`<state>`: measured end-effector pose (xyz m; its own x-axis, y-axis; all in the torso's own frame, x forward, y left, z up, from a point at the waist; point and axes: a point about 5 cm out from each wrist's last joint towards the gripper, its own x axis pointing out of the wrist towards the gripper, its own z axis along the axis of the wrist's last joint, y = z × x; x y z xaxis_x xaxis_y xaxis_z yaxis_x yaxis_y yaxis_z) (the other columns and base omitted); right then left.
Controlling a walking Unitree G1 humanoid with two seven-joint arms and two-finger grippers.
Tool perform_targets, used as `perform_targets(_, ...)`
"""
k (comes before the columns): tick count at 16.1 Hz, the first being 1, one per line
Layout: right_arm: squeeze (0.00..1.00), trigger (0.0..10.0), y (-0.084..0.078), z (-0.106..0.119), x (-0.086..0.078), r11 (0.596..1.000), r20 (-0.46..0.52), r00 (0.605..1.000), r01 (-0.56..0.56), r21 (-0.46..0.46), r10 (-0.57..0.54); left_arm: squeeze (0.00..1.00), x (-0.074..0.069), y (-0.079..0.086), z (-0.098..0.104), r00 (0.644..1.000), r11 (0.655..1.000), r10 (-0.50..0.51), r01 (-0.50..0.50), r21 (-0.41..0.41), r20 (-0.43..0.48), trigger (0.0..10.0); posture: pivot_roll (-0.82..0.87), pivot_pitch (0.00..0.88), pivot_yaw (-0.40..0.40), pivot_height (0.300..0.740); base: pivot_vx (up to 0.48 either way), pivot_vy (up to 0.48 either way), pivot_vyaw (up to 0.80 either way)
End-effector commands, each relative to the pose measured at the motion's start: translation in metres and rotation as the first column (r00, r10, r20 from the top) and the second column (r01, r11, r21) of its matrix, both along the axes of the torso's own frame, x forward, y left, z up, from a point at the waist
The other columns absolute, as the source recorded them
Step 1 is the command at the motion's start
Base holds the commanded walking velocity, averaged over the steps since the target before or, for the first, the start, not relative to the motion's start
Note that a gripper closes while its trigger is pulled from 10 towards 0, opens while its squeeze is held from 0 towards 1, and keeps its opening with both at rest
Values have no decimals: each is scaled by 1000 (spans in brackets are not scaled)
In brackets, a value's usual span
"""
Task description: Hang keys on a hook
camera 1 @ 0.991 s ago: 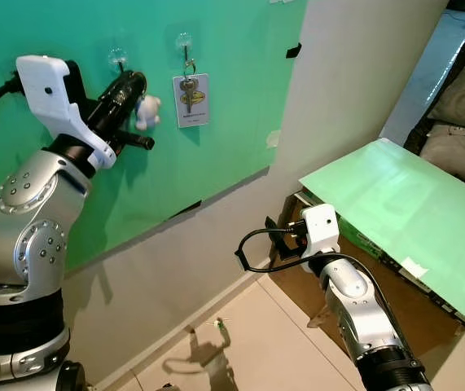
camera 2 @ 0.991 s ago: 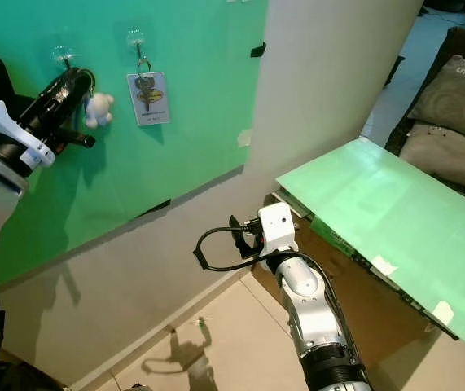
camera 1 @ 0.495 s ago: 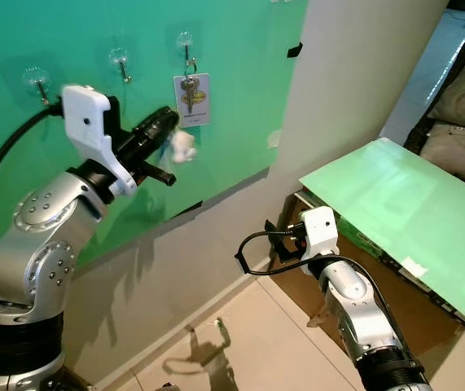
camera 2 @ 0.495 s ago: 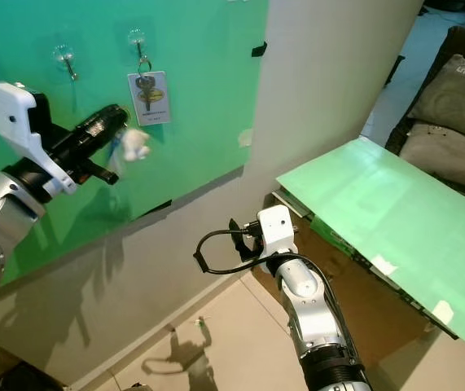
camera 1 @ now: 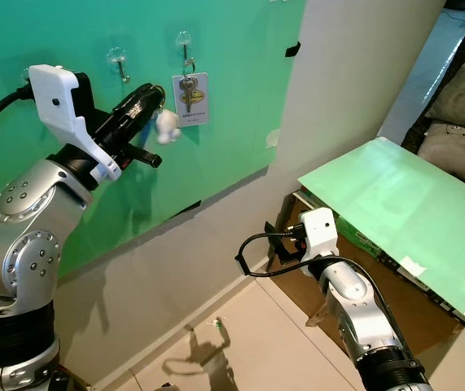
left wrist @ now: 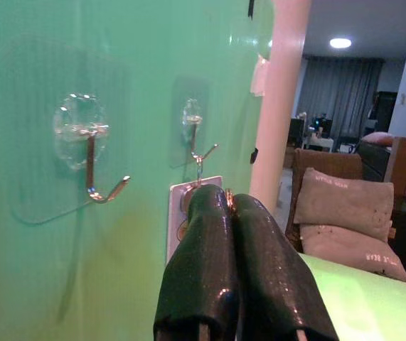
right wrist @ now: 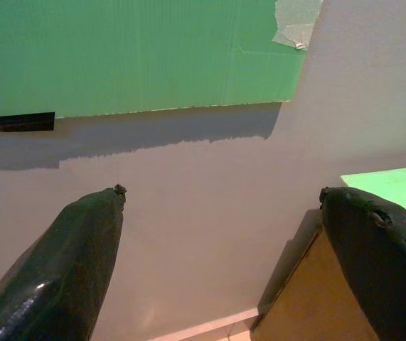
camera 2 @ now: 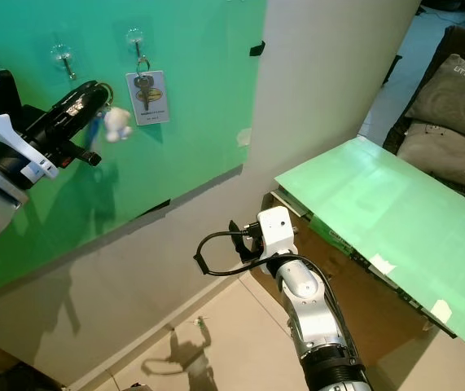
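While raised before the green wall board, the left arm carries the keys near a row of clear hooks.

Keys: a bunch with a small white plush charm (camera 1: 165, 126) dangles from the tip of the left gripper (camera 1: 146, 94), in the air just off the green board (camera 1: 232, 98), below and between two of the hooks; the metal of the keys themselves is too small to make out.

Left gripper: its two black fingers (left wrist: 220, 256) are pressed together, clamped on the key bunch, and point up toward the board.

Bare hook: a clear stick-on hook (left wrist: 89, 160) with a metal prong sits on the board just above the gripper's tip.

Occupied hook: the neighbouring clear hook (camera 1: 185, 42), to the robot's right of the bare one, bears another set of keys with a white tag (camera 1: 190, 99) that hangs flat against the board.

Third hook: one more clear hook (camera 2: 63, 57) is hidden behind the left arm in the right eye view.

Right gripper: the right gripper (right wrist: 224, 234) hangs low near the beige wall (camera 1: 354, 73), fingers spread wide and holding nothing.

Surroundings: a pale green panel (camera 1: 403, 204) lies slanted over a brown cabinet (camera 1: 330, 301) to the robot's right, with grey cushions (camera 2: 452, 106) beyond it.
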<state>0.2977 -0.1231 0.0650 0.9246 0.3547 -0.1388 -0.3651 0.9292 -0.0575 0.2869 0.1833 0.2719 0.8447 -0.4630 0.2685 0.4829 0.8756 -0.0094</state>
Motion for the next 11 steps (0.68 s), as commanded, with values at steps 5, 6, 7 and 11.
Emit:
perform_targets(5, 224, 10000, 1, -1, 2, 1000, -6, 1000, -17, -11, 17, 0, 4, 11, 12, 996, 996, 87, -86, -32, 35, 10000, 31, 0, -58, 740, 0, 0, 0)
perform_targets(6, 227, 10000, 1, -1, 2, 1000, -2, 1000, -19, -10, 19, 0, 7, 13, 12, 993, 993, 110, -109, -43, 32, 10000, 31, 0, -58, 740, 0, 0, 0)
perform_targets(7, 224, 10000, 1, 0, 2, 1000, 0, 1000, -20, -9, 20, 0, 9, 12, 12, 993, 992, 115, -113, -47, 31, 10000, 29, 0, -56, 740, 0, 0, 0)
perform_targets(11, 224, 10000, 1, -1, 2, 1000, -2, 1000, -13, -8, 13, 0, 9, 10, 19, 993, 992, 108, -105, -64, 55, 10000, 24, 0, -51, 740, 0, 0, 0)
